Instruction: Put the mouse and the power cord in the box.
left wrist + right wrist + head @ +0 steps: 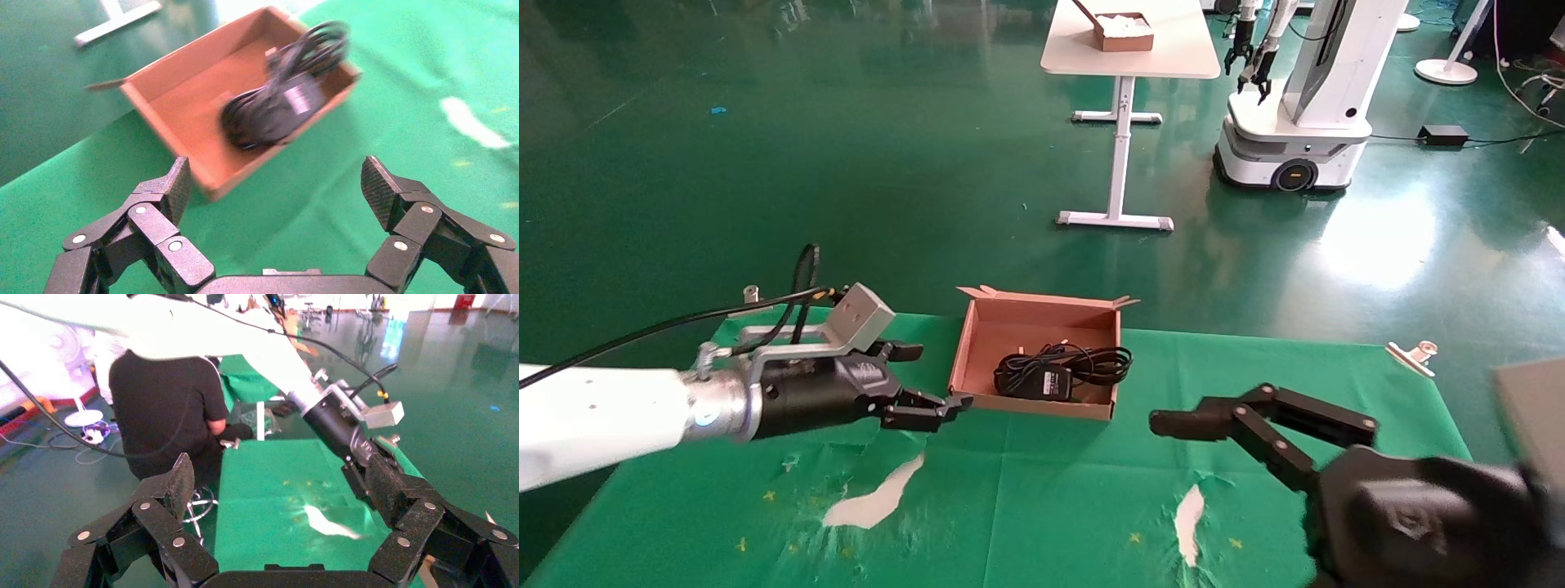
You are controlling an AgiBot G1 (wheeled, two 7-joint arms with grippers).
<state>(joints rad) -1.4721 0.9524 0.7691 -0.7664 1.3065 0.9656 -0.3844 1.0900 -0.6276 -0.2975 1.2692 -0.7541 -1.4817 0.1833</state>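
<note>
The brown cardboard box [977, 343] stands at the table's far middle. Inside it lies the power cord [1091, 361], a black coil with a labelled plug block [1052, 380]; the left wrist view shows the power cord [287, 98] in the box [183, 116] too. I cannot tell the mouse apart from that black bundle. My left gripper [937, 377] hovers open just left of the box, empty [275, 164]. My right gripper [1185, 420] hangs open and empty over the cloth, right of the box's front corner [276, 465].
A green cloth [1042, 506] covers the table, with white worn patches [874, 498] [1189, 510] near the front. Metal clamps [1414, 355] [752, 294] sit at the far edges. A person in black [165, 404] sits beyond the table's left end. A white table [1128, 49] and another robot [1303, 98] stand beyond.
</note>
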